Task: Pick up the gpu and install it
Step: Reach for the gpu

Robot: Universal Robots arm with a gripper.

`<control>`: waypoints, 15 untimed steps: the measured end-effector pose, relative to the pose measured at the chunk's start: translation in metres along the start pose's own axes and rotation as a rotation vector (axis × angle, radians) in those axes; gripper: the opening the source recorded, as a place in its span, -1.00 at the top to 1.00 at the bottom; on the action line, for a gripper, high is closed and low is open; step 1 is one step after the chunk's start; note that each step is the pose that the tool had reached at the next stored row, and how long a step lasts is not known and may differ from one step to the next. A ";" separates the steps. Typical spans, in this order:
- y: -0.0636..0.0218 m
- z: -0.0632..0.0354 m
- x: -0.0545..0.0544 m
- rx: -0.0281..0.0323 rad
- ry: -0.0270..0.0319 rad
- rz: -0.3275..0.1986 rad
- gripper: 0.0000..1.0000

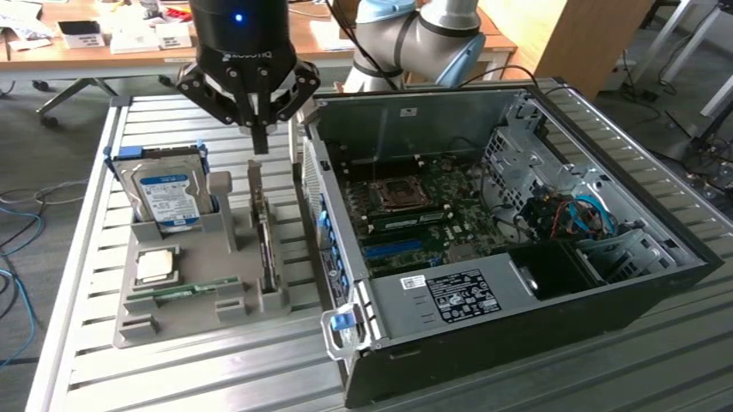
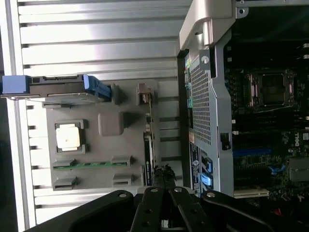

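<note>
The gpu (image 1: 266, 236) stands on edge in the grey holder (image 1: 172, 322) on the bench (image 1: 641, 360), between the bench's edge and the open computer case (image 1: 516, 283); the fingers (image 1: 260, 137), pressed together, hang just above one end; lowered shut, they could strike and tip it.

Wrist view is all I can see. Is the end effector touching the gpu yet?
Observer: Not yet; the end effector hangs shut, pointing straight down over one end of the gpu.
Operator: What's the blue thing beside it?
Observer: A hard drive, standing upright in the grey tray; its face has a blue label.
Operator: Any lights on it?
Observer: A small blue light glows just above the end effector.
</note>
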State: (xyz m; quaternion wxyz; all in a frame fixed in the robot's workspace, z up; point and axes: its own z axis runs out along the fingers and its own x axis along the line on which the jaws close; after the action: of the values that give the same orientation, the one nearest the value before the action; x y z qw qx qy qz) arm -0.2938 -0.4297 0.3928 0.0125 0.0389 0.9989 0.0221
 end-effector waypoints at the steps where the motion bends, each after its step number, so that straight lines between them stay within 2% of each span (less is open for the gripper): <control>1: -0.0017 0.0000 0.000 0.0000 0.0000 0.000 0.79; 12: -0.0248 -0.0004 -0.002 -0.0001 -0.0001 0.000 0.79; 15: -0.0274 -0.0003 -0.001 -0.0001 -0.0001 0.000 0.79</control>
State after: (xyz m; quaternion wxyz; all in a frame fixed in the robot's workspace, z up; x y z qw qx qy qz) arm -0.2951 -0.4570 0.3919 0.0126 0.0391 0.9989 0.0221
